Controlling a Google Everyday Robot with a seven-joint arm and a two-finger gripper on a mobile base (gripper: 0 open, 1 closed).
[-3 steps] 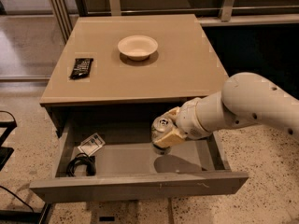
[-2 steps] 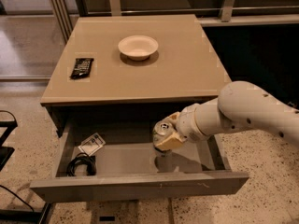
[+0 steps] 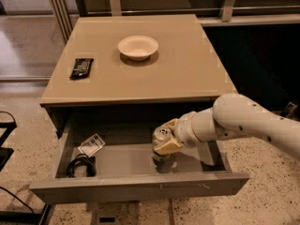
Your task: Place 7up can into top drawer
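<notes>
The top drawer [image 3: 140, 186] is pulled open under the tan table; its flat grey front faces me. My gripper [image 3: 165, 141] reaches in from the right, with its tan fingers [image 3: 167, 146] shut on the 7up can [image 3: 161, 134]. The can's silver top shows. The can stands upright inside the drawer, right of its middle, low over the drawer floor or on it; I cannot tell which. The white arm [image 3: 243, 125] hides the back part of the drawer's right side.
A white bowl [image 3: 138, 46] and a black remote-like object [image 3: 81, 67] sit on the tan table [image 3: 187, 69]. In the drawer's left part lie a small packet [image 3: 92, 145] and a coiled black cable [image 3: 80, 165]. A black stand [image 3: 4, 139] is at far left.
The gripper has lowered the can deeper into the drawer and a little left. Nothing else has moved.
</notes>
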